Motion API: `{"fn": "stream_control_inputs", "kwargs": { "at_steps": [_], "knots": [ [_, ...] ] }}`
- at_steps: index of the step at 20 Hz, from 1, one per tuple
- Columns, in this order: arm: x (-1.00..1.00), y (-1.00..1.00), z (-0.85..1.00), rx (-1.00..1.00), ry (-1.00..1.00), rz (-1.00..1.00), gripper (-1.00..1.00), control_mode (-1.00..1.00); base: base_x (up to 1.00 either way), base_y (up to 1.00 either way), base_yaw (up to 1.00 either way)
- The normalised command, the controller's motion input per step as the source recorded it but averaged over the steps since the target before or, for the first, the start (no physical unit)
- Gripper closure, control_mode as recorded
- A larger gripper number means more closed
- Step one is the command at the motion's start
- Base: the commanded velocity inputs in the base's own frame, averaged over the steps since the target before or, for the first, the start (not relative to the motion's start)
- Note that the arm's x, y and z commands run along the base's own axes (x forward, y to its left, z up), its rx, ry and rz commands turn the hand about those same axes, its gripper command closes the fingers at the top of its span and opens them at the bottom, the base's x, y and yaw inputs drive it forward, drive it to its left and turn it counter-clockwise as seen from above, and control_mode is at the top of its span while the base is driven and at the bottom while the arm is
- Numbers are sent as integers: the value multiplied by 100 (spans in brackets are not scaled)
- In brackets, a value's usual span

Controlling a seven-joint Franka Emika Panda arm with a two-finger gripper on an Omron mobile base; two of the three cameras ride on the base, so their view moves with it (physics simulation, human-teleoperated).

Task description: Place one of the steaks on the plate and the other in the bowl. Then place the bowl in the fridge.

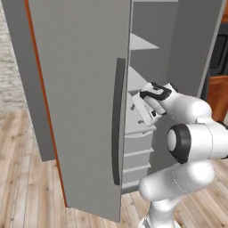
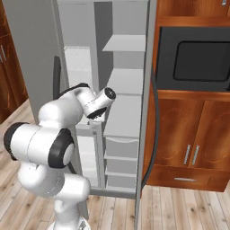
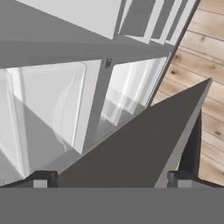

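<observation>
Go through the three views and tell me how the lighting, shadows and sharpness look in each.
Left base view: flat, even rendered light on the fridge door, no glare, edges slightly soft. Right base view: the microwave front is dull black with a faint sheen. Hand view: pale translucent shelves carry streaky reflections and grey shadow bands; the open pincer tips look blurry.

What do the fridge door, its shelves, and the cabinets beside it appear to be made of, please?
Fridge door: probably matte grey painted metal, flat and even without glare. Shelves: likely pale translucent plastic; the hand view shows light through them. Cabinets: glossy reddish-brown wood, with visible grain.
</observation>
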Motion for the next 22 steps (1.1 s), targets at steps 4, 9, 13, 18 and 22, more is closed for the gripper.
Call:
{"fn": "stream_control_inputs", "kwargs": {
  "at_steps": [4,9,13,18,22],
  "knots": [
    [-1,51,-14,4,8,15,-100,-100,0,0,0],
    [0,56,-15,8,1,18,-100,-100,0,0,0],
    [-5,54,-21,10,0,16,-100,-100,0,0,0],
    [-78,71,4,15,13,16,-100,-100,0,0,0],
    [-100,100,30,5,32,8,-100,-100,0,0,0]
  ]
}}
